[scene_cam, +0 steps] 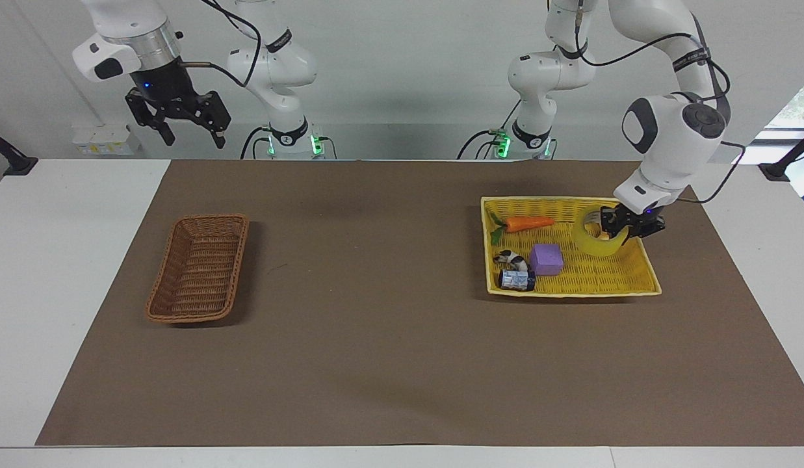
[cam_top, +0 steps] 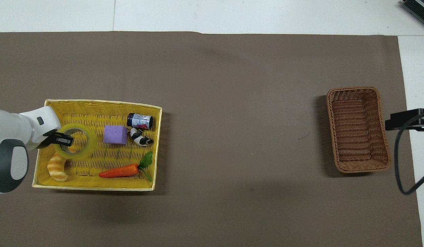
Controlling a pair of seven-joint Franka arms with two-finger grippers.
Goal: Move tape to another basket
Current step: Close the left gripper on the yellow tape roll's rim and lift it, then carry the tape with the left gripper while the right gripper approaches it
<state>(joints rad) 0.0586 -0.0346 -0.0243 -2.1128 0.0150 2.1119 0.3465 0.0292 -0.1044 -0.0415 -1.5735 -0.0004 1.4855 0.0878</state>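
Note:
The tape [scene_cam: 596, 247] is a translucent yellow roll. My left gripper [scene_cam: 619, 231] is shut on its wall, one finger inside the ring, and holds it tilted just above the yellow tray [scene_cam: 574, 289]. In the overhead view the tape [cam_top: 88, 143] hangs over the tray's end nearest the left arm, with the left gripper [cam_top: 59, 141] on its rim. The brown wicker basket [scene_cam: 198, 270] is empty at the right arm's end of the table and also shows in the overhead view [cam_top: 358, 128]. My right gripper [scene_cam: 190, 133] waits open, high above the table, beside the brown basket's outer side.
In the yellow tray [cam_top: 95, 187] lie a striped croissant toy [cam_top: 57, 168], a carrot [cam_top: 118, 171], a purple cube [cam_top: 114, 134], a cow toy [cam_top: 140, 137] and a small can [cam_top: 140, 120]. A brown mat [cam_top: 239, 103] covers the table between tray and basket.

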